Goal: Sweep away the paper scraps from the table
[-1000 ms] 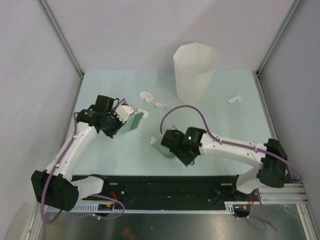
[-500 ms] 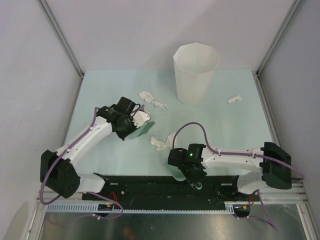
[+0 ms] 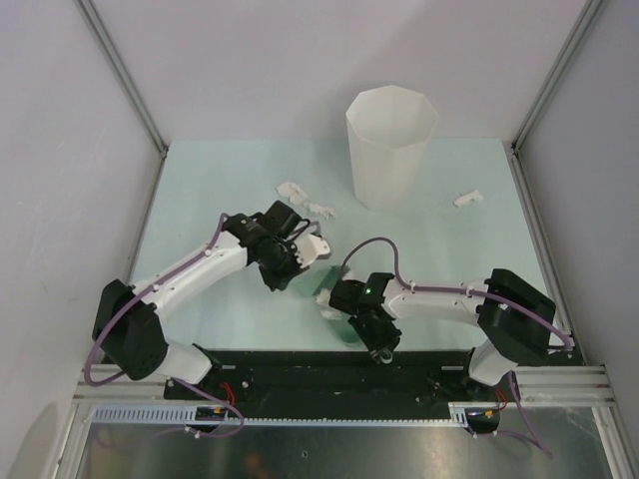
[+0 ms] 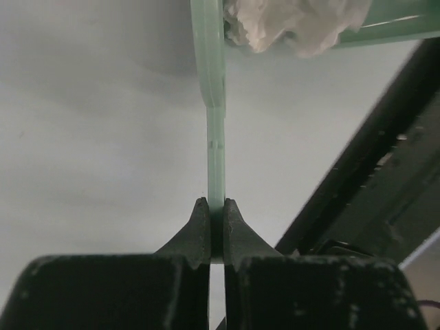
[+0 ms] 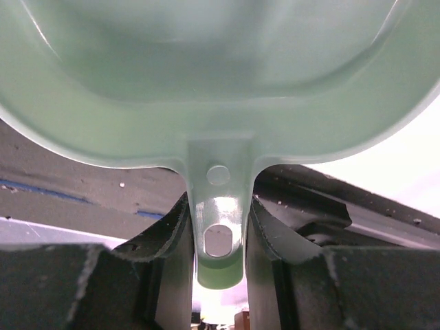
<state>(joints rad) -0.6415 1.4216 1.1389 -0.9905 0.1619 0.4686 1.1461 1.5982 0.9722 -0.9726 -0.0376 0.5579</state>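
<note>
My left gripper (image 3: pixel 298 257) is shut on a thin green scraper, seen edge-on in the left wrist view (image 4: pixel 216 137). A crumpled white paper wad (image 4: pixel 295 24) lies against the scraper's far end, next to the rim of the green dustpan (image 4: pixel 395 27). My right gripper (image 3: pixel 349 304) is shut on the dustpan's handle (image 5: pixel 218 220); the pan (image 5: pixel 220 82) fills the right wrist view. In the top view the pan (image 3: pixel 326 289) sits just right of the scraper. Loose paper scraps lie on the mint-green table (image 3: pixel 200 200): two behind the left gripper (image 3: pixel 293 190) (image 3: pixel 321 210) and one at the far right (image 3: pixel 467 199).
A tall white faceted bin (image 3: pixel 391 145) stands at the back centre. Grey walls and metal rails enclose the table. The black base rail (image 3: pixel 329 374) runs along the near edge, close in front of the dustpan.
My left gripper has swung right and nearer with the scraper, up to the dustpan. A wad that lay mid-table still shows in the top view, now at the dustpan's rim. The right gripper shifted slightly.
</note>
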